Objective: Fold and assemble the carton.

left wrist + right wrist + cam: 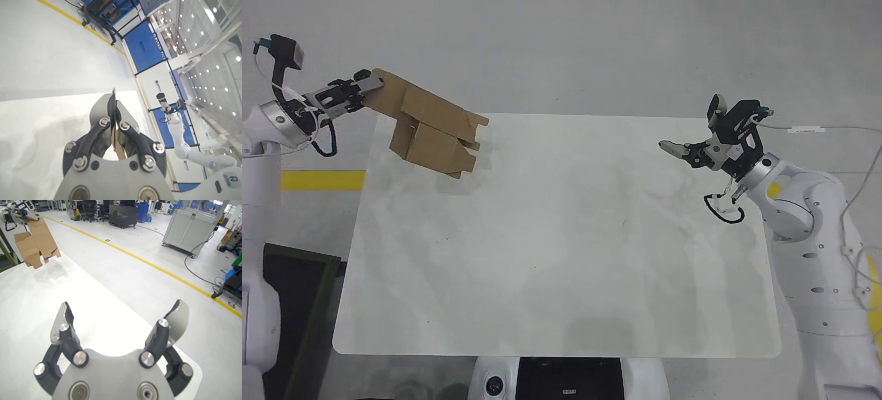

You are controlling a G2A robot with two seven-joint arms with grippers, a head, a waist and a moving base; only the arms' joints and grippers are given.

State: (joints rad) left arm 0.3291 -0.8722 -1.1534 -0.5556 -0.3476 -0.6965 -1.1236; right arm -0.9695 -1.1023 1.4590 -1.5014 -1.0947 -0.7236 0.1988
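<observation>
A flat brown carton [430, 128] hangs in the air over the table's far left corner, its flaps drooping toward the tabletop. My left gripper [366, 83] is shut on the carton's upper edge; in the left wrist view the carton [114, 130] runs edge-on between the closed pads [111, 106]. My right gripper [674, 148] stands open above the table's far right side with nothing between its fingers [67, 315]. From the right wrist view the carton [36, 244] dangles across the table, held by the left gripper [31, 216].
The white table [562, 260] is bare under both arms. A dark bin [287, 300] stands on the floor off the table's left edge. Yellow floor tape [322, 180] runs past the left side.
</observation>
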